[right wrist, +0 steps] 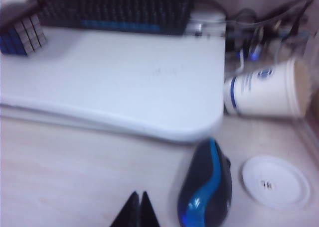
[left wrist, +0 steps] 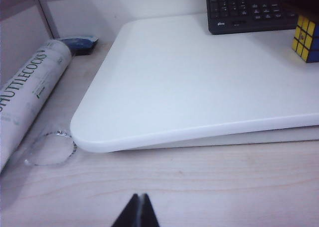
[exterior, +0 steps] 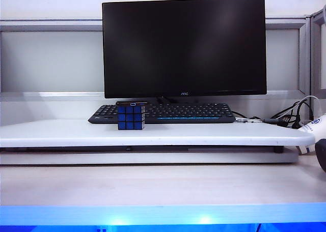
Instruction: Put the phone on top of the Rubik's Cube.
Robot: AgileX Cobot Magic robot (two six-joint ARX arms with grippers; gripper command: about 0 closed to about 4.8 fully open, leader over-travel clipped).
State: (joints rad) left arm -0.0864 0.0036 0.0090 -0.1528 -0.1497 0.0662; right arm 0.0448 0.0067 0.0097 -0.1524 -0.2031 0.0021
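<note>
The Rubik's Cube (exterior: 131,118), blue-faced with black grid lines, stands on the white raised board (exterior: 204,134) in front of the keyboard's left end. The phone (exterior: 132,103), a thin black slab, lies flat on top of it and overhangs both sides slightly. The left wrist view shows the cube (left wrist: 306,38) far off, with yellow and blue faces. It appears blurred in the right wrist view (right wrist: 22,37). My left gripper (left wrist: 139,196) is shut and empty over the wooden desk, short of the board's corner. My right gripper (right wrist: 139,193) is shut and empty beside the mouse. Neither gripper shows in the exterior view.
A black monitor (exterior: 184,46) and black keyboard (exterior: 168,113) stand behind the cube. A shuttlecock tube (left wrist: 27,95) and a clear tape ring (left wrist: 50,148) lie by the left arm. A blue-black mouse (right wrist: 207,187), a tipped paper cup (right wrist: 264,93), a white lid (right wrist: 275,182) and cables (exterior: 293,115) crowd the right.
</note>
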